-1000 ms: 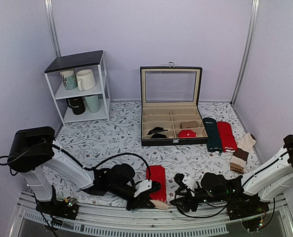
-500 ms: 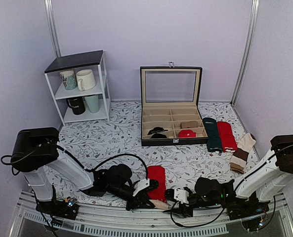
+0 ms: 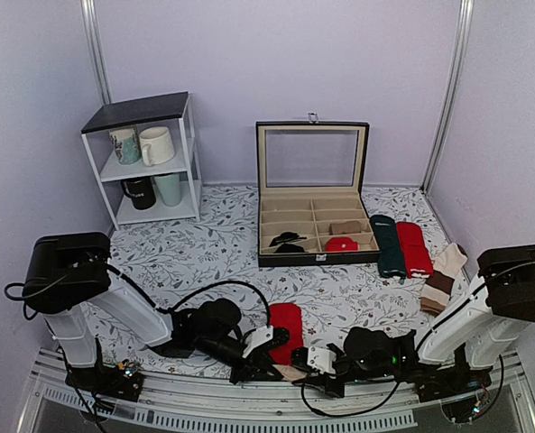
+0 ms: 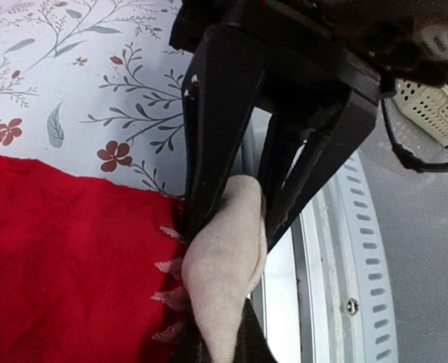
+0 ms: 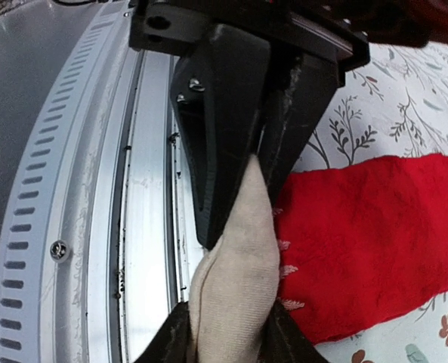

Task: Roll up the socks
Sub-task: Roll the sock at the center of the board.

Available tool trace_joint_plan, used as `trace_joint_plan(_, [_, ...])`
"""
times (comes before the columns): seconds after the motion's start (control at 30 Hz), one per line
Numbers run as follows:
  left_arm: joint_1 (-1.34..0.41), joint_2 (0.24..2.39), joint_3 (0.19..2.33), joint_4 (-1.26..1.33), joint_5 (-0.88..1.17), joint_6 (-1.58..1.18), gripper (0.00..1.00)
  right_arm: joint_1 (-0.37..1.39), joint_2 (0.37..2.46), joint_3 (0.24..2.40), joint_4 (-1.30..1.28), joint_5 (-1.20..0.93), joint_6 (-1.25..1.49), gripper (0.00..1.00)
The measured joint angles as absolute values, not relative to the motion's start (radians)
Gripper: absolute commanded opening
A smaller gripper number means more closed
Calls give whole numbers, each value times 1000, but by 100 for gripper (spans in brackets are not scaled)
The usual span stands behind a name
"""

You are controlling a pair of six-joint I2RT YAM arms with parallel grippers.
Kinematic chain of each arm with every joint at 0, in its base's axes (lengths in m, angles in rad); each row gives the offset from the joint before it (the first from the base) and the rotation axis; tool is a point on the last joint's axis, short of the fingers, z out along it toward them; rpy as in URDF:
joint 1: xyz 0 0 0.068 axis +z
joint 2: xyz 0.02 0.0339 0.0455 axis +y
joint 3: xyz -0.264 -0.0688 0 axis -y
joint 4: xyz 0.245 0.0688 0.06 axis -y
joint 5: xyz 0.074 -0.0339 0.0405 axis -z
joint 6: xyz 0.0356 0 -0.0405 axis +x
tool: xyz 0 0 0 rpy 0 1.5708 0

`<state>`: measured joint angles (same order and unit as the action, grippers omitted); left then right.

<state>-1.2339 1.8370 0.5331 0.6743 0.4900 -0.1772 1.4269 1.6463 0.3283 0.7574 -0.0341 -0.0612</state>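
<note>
Running near-to-far, socks point(image 3: 287, 325), beige end nearest.

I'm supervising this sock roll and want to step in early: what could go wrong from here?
1. The left gripper pinches and the right gripper is closing on the same beige end of the socks, tips nearly meeting; they might collide.
2. That end lies right beside the metal rail, and could snag or slip there.

Observed: left arm point(image 3: 132, 311) and right arm point(image 3: 461, 327) lie low along the near edge of the table point(image 3: 204, 244), wrists converging mid-edge. The left gripper point(image 4: 227, 219) and right gripper point(image 5: 246, 200), nearly tip to tip, are on the socks point(image 3: 287, 320), the left clamped, the right still closing.
</note>
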Motion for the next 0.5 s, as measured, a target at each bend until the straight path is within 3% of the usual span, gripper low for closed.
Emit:
trace_joint_plan(0.17, [-1234,1837,534,673,490,-177,0,1427,1650,340,741,-29,-37,18])
trace_joint_plan(0.33, [-1234,1823,534,656,466,-167,20,1408,1651,340,742,-56,28,17])
trace_joint_plan(0.5, [-1246,1723,506,566,344,-108,28,1356,1676,344,767,-135,122,17])
